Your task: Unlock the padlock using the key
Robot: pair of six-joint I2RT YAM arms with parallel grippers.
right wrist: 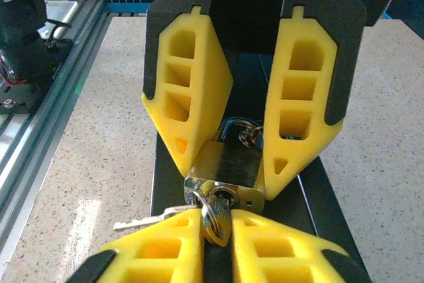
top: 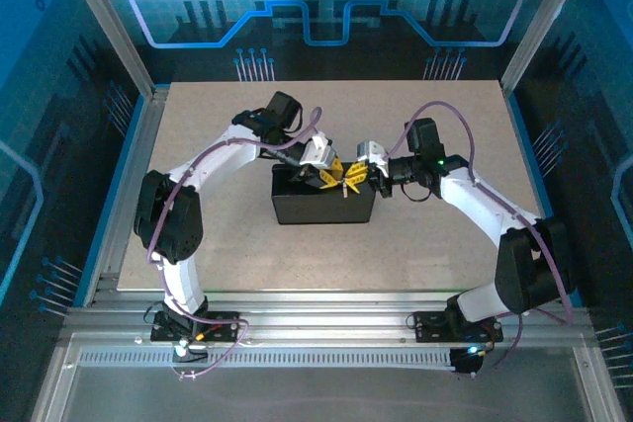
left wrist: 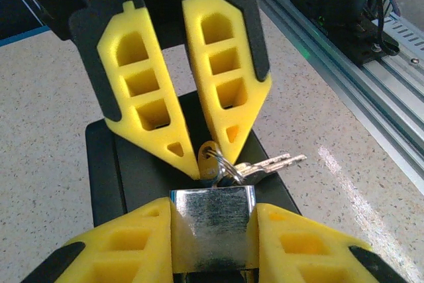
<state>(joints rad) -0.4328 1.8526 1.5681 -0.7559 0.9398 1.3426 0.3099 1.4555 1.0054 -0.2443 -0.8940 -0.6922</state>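
Note:
The padlock [left wrist: 212, 230], a small shiny brass body, is clamped between my left gripper's [left wrist: 213, 209] yellow fingers above the black box [top: 316, 207]. In the right wrist view the padlock [right wrist: 228, 164] faces me keyhole first, its shackle [right wrist: 235, 124] pointing away, and the left gripper [right wrist: 228, 170] holds it by the sides. The key [right wrist: 217, 220] sits in the keyhole, and my right gripper [right wrist: 217, 222] is shut on its head. A ring with a spare key [right wrist: 142, 218] hangs to one side. From above, both grippers [top: 343, 177] meet over the box.
The black box [left wrist: 132, 170] lies on the speckled table [top: 445, 224] right under the grippers. Aluminium rails [left wrist: 344, 77] run along the near edge, with the right arm's base [left wrist: 351, 11] and the left arm's base [right wrist: 20, 38] on them.

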